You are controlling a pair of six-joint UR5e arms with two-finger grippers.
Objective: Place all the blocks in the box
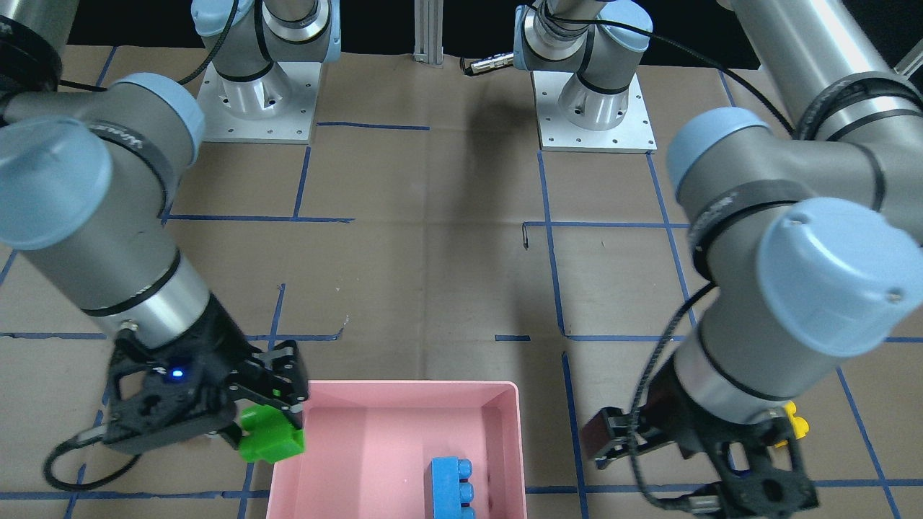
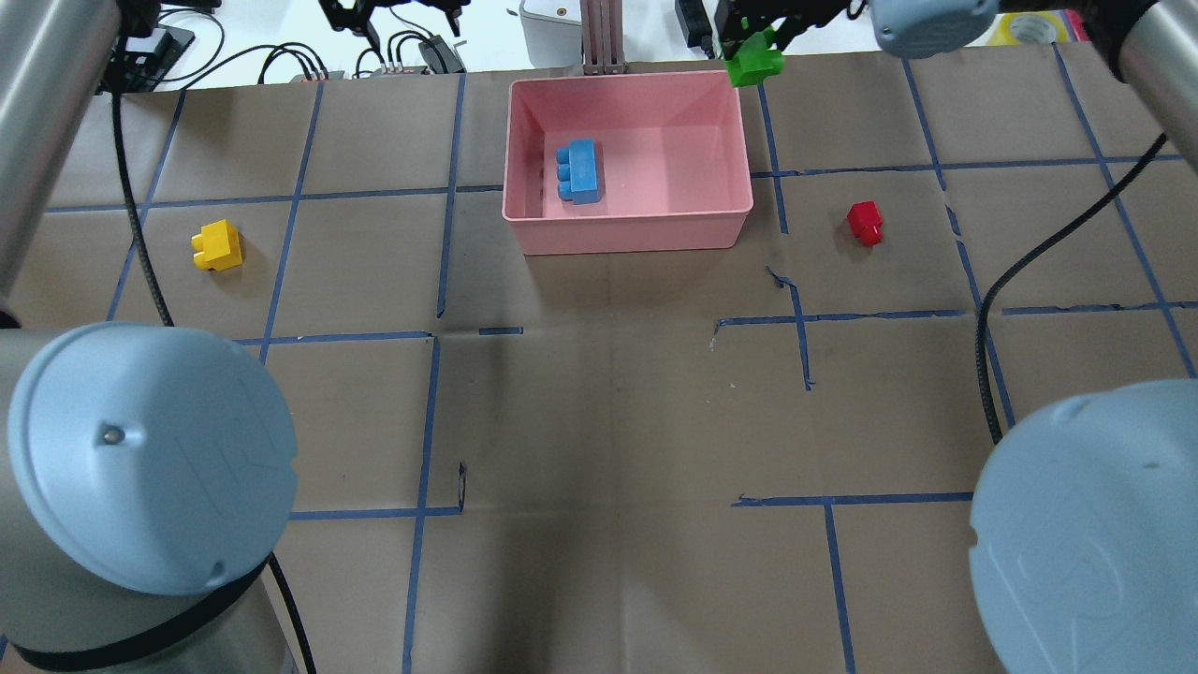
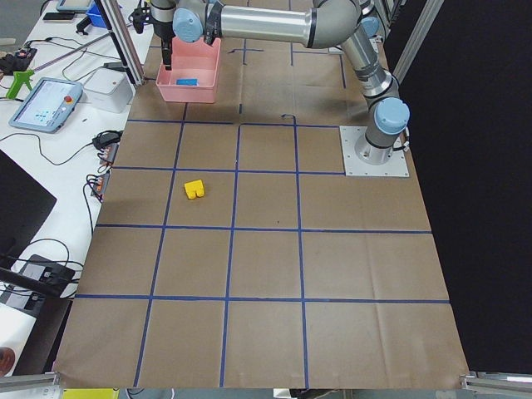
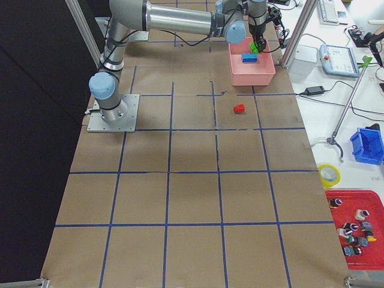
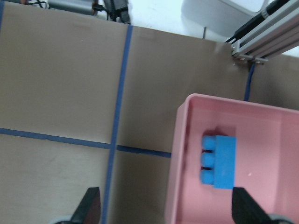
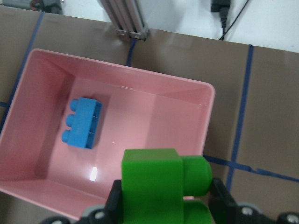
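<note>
The pink box [image 2: 627,234] stands at the table's far middle with the blue brick [image 2: 580,171] lying inside. My right gripper [image 1: 270,425] is shut on the green brick [image 1: 272,435] and holds it in the air just outside the box's far right corner; in the right wrist view the brick [image 6: 156,182] hangs over the box's rim. My left gripper [image 5: 167,210] is open and empty, beside the box's left wall. The yellow brick [image 2: 217,245] lies on the table left of the box. The red brick [image 2: 866,223] lies to its right.
An aluminium post [image 2: 602,37] stands just beyond the box at the table's far edge, with cables and devices [image 2: 412,51] behind it. Blue tape lines cross the brown table cover. A bench with a tablet [image 3: 46,104] runs along the far side.
</note>
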